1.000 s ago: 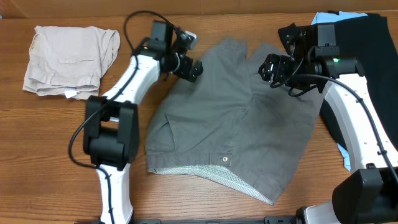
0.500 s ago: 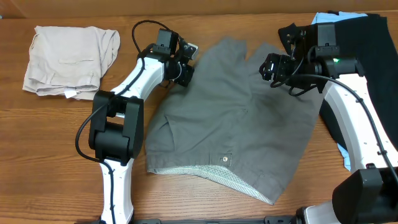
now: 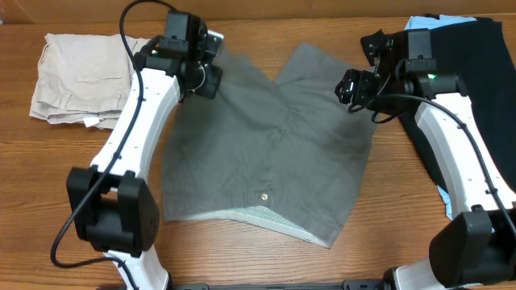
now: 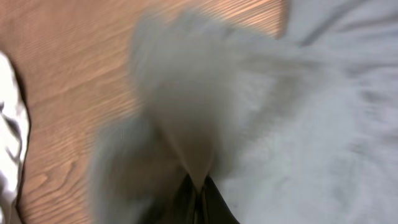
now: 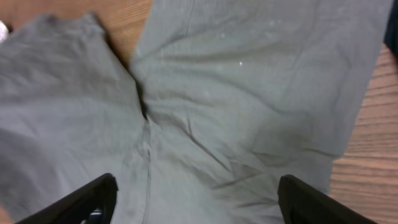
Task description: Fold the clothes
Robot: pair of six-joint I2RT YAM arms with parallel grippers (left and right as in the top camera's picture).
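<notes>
Left gripper (image 3: 211, 79) clamped on a leg hem of the grey shorts (image 3: 266, 161), cloth bunched between its jaws | right gripper (image 3: 347, 89) spread wide, other leg just beneath, untouched | best next: pinch that hem too, then lift both evenly, fabric taut.

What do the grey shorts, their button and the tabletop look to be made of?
The grey shorts: a matte woven cloth, likely cotton twill; it creases softly and shows no sheen. Their button: small and silvery, perhaps metal, though too small to be sure. The tabletop: wood or wood-look laminate, with brown grain lines running along a smooth face.
</notes>
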